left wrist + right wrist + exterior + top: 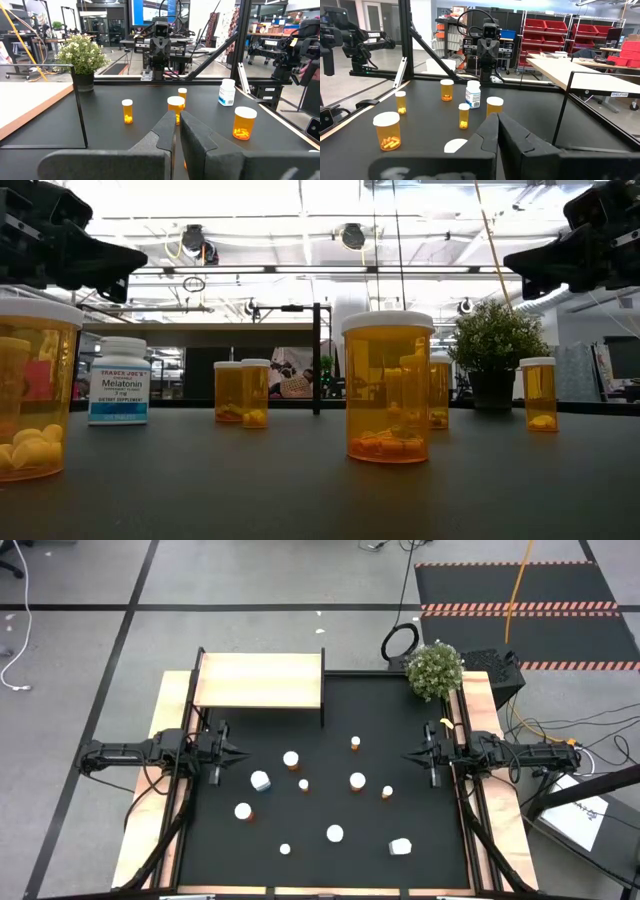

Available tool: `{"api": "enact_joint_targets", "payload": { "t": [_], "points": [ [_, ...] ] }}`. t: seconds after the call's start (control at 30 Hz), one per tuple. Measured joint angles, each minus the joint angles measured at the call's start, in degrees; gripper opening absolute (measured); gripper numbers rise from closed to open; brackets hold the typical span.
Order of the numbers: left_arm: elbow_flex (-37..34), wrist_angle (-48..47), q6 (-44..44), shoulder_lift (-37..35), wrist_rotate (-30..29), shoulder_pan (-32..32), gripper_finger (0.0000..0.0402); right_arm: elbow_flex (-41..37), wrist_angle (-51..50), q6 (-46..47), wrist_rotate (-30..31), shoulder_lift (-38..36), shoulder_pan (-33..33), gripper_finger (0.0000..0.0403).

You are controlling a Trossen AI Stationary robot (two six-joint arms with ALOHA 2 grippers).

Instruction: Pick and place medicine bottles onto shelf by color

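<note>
Several medicine bottles stand upright on their bases, scattered over the black mat [330,710]. Most are orange with white caps, such as one mid-table [357,780] and one close to the low camera [387,390]. A white bottle with a blue label [118,380] stands among them and also shows as the white bottle [473,95]. The shelf [260,680], a light-wood board, stands on thin black legs at the far left. My left gripper [243,752] hovers shut at the mat's left edge. My right gripper [408,756] hovers shut at the right edge. Both point level toward the middle.
A potted plant [435,668] stands at the mat's far right corner. Wooden side strips [140,830] border the mat. The shelf's black leg [317,360] rises behind the bottles. Bare mat lies between the shelf and the nearest bottles.
</note>
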Motion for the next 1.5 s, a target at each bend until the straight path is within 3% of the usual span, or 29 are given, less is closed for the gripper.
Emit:
{"api": "enact_joint_targets", "payload": {
  "t": [0.93, 1.17, 1.5],
  "points": [
    [0.02, 0.02, 0.02, 0.0, 0.0, -0.01, 0.0026, 0.0, 0.4, 0.12, 0.04, 0.02, 0.0, 0.0],
    [0.01, 0.02, 5.35, 0.0, -0.04, 0.0, 0.0026, -0.01, 0.4, 0.15, 0.04, 0.0, 0.0, 0.0],
    [0.0, 0.71, 4.38, 0.02, -0.85, -0.01, 0.0026, -0.02, 0.4, 5.02, 0.2, 0.02, 0.0, 0.0]
  ]
}}
